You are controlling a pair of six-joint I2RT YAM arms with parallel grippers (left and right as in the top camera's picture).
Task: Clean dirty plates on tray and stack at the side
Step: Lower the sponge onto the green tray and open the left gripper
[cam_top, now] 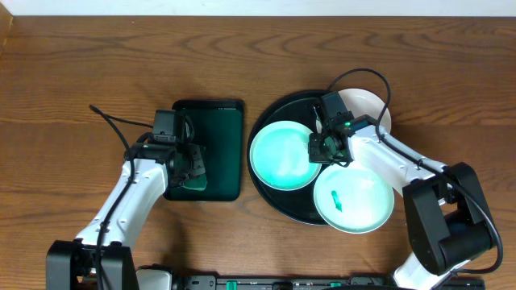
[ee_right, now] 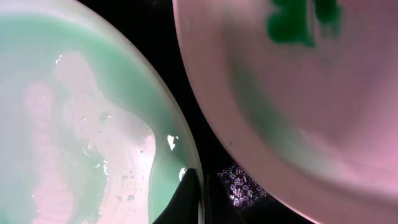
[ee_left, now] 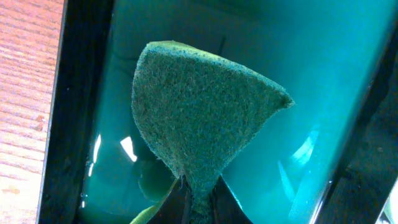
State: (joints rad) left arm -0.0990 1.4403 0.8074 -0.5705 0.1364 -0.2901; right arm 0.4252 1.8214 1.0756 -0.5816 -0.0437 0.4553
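All three plates are found on the round black tray [cam_top: 274, 197]. A wet mint plate [cam_top: 278, 157] lies on the tray's left half, a smeared plate [cam_top: 359, 201] overhangs its front right rim, and a white plate [cam_top: 372, 105] overhangs its back right rim, partly hidden by the right arm. A green smear [cam_top: 336, 199] is seen on the front plate, and a soapy film on the left one.

The right gripper [cam_top: 326, 149] is set at the tray's middle. Its jaws are shut, seemingly pinched on the right rim of the wet mint plate, with the smeared plate just beside it. To the left of the tray, on the bench [cam_top: 81, 64], a rectangular dark green tray [cam_top: 218, 129] is placed. Above it the left gripper [cam_top: 193, 173] is held with its jaws shut on a green sponge [ee_left: 199, 118], which is pinched at one end and fans out.

The plates are judged stiff, light and breakable, and the wet one is probably slippery. A hold on the thin raised rim is best taken, deep enough that the plate cannot swing or slide out. The sponge is soft and is expected to yield under pressure.
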